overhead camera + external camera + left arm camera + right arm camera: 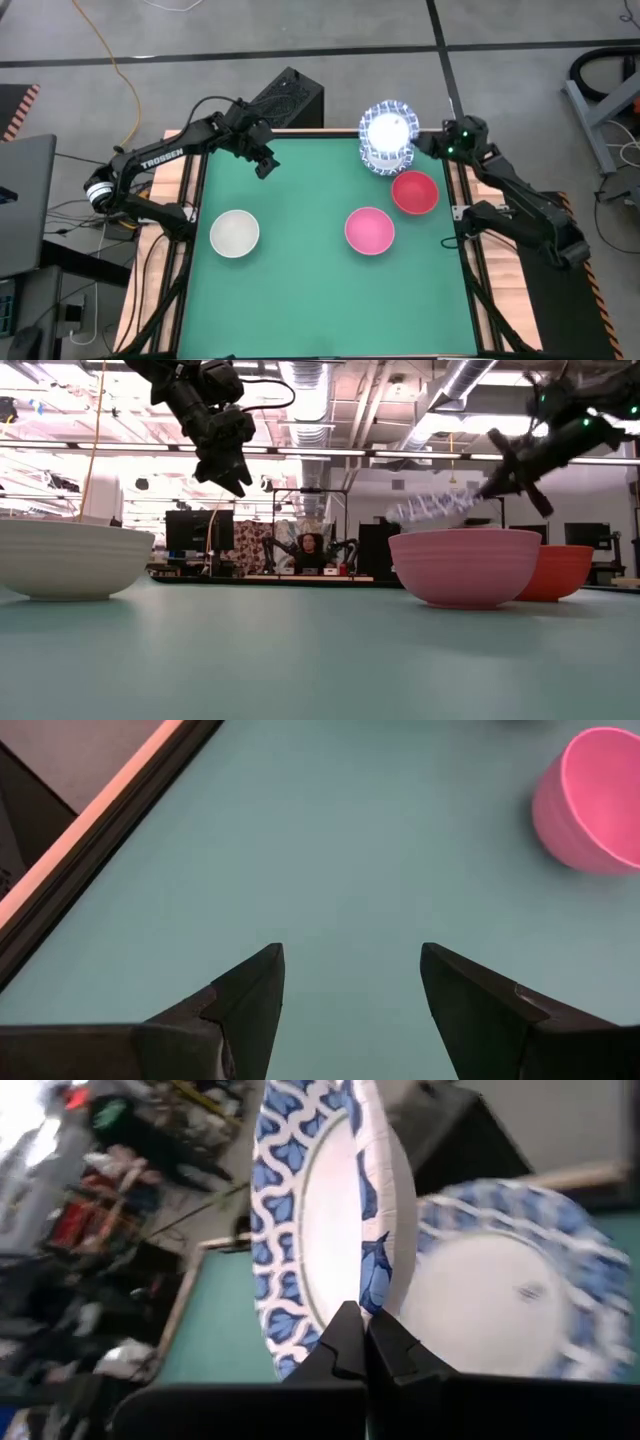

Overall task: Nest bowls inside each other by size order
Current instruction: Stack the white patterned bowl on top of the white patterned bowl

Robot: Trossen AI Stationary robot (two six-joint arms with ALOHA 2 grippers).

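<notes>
My right gripper point(420, 141) is shut on a white bowl with a blue patterned rim point(389, 126), held over other blue-rimmed bowls point(386, 160) at the table's far right. In the low view the held bowl point(435, 508) shows above the pink bowl point(465, 565). The red bowl point(414, 192), the pink bowl point(369, 230) and the plain off-white bowl point(234, 233) stand base-down on the mat. My left gripper point(265, 160) is open and empty, above the far left of the mat; it also shows in the left wrist view point(350, 990). My right gripper point(365, 1328) pinches the blue patterned rim point(374, 1280) of the bowl between its two fingers, one inside the bowl and one outside. The fingers come slanting from the table's right side. The bowl is tilted and lifted clear of the table, over the blue-rimmed bowl below point(510, 1295).
The mat's wooden border point(190, 190) runs along the left and right edges. A black box point(290, 97) stands beyond the far edge. Bare mat point(300, 300) lies along the near half of the table. A person point(312, 550) sits in the room far behind.
</notes>
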